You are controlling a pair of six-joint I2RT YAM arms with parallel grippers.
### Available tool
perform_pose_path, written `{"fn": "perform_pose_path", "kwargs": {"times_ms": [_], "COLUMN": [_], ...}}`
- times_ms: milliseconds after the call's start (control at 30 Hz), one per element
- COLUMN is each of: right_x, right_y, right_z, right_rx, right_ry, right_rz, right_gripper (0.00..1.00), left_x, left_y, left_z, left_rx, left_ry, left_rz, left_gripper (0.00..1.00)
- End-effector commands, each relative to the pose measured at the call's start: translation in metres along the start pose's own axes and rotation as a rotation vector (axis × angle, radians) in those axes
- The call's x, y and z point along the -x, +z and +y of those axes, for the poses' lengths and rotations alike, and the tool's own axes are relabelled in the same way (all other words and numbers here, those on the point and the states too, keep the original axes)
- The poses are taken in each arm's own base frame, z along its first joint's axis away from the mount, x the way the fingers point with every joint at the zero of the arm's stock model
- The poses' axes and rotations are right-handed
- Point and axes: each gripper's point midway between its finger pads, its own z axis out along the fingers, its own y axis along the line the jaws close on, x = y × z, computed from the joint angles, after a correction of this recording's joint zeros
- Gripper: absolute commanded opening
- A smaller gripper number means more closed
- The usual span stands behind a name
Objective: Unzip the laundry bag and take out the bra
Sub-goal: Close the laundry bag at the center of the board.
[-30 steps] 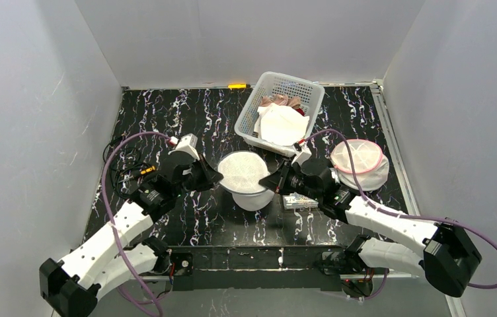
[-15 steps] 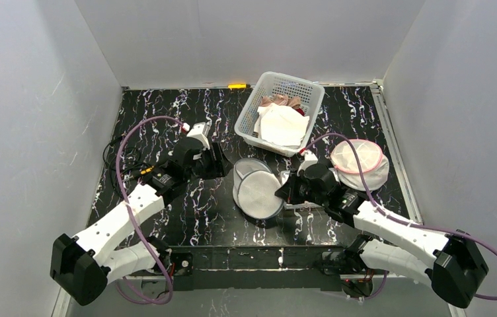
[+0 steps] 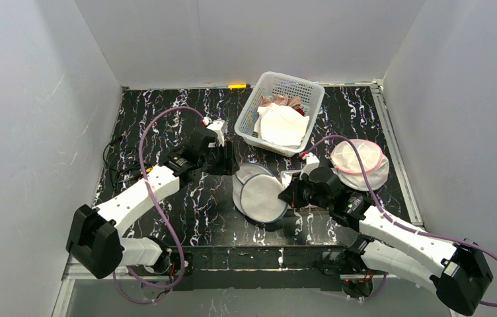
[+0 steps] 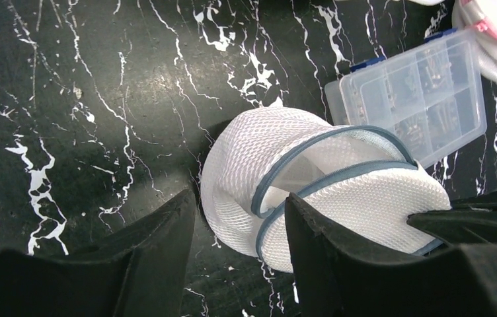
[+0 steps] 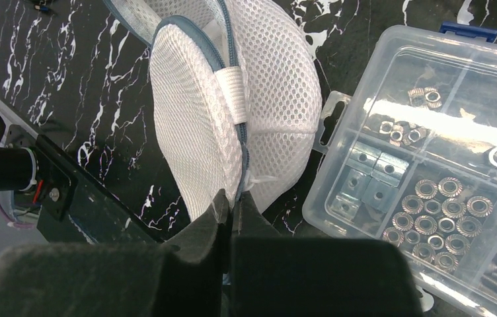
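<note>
The laundry bag (image 3: 259,195) is a round white mesh pouch with blue-grey zipper trim, standing upright on the black marbled table. Its zipper is partly open, with a gap between lid and body (image 4: 312,165). My right gripper (image 3: 287,196) is shut on the bag's zipper edge (image 5: 232,197), just right of the bag (image 5: 193,119). My left gripper (image 3: 223,158) hangs open behind and left of the bag, and its fingers (image 4: 239,198) frame the bag (image 4: 246,172) without touching it. The bra is hidden.
A white basket (image 3: 252,105) of folded cloth stands at the back. A second mesh bag with pink trim (image 3: 358,162) lies at the right. A clear box of nuts and bolts (image 5: 431,165) sits right beside the held bag. An orange marker (image 3: 236,86) lies at the rear edge.
My left gripper opened, let go of the bag and drew back toward the basket. The bag went from upright between both grippers to standing with its lid partly open, still held by my right gripper.
</note>
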Motion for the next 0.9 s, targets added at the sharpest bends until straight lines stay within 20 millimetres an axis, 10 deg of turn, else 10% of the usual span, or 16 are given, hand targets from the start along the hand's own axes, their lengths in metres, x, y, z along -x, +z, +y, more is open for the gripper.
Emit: {"fn": "perform_pose_path", "kwargs": {"times_ms": [0,367,633,867], "right_x": [0.006,0.014,0.048,0.067], "right_y": [-0.004,-0.009,-0.019,-0.014], "right_z": [0.01,0.026,0.063,0.049], "right_rx": [0.05,0.116,0.316,0.315], "right_ry": [-0.029,-0.026,0.147,0.352], "right_rz": [-0.012,-0.028,-0.205,-0.371], "right_gripper": [0.01,0.01,0.01,0.01], "left_x": [0.001,-0.032,-0.044,-0.053], "left_y": [-0.004,0.016,0.001,-0.011], "left_z": [-0.014,0.002,-0.002,-0.018], "left_rx": [-0.055,0.014,-0.044,-0.159], "left_ry": [0.082,0.046,-0.066,-0.155], "left_rz": [0.037,0.159,0.088,0.055], "left_gripper": [0.48,0.01,0.0,0.0]}}
